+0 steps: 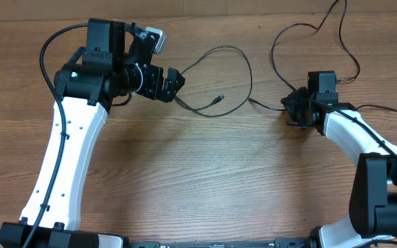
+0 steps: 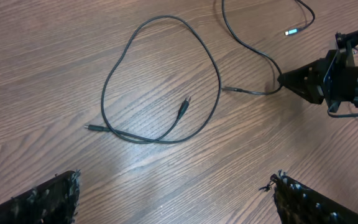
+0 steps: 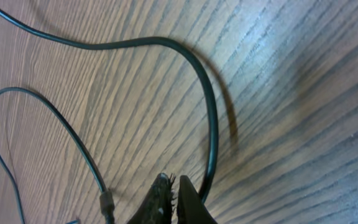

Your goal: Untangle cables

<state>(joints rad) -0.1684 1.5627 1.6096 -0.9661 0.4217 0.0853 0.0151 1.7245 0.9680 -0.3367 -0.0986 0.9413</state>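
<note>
A looped black cable (image 1: 243, 58) lies mid-table with its plug ends (image 1: 219, 98) free; it also shows in the left wrist view (image 2: 216, 74). A second cable (image 1: 274, 52) runs from the back to my right gripper (image 1: 286, 107), with a short plug end (image 1: 251, 101) sticking out to the left. The right gripper (image 3: 174, 180) is shut, and this cable (image 3: 213, 124) passes tight against its finger, raised off the wood. A third cable (image 1: 342, 34) lies at the back right. My left gripper (image 1: 178, 81) is open and empty (image 2: 176, 177), left of the loop.
The wooden table (image 1: 205, 172) fills all views. The right arm's own thicker black wires (image 1: 391, 117) trail at the right edge. In the right wrist view, a thinner cable stretch with a plug (image 3: 106, 200) lies left of the fingers.
</note>
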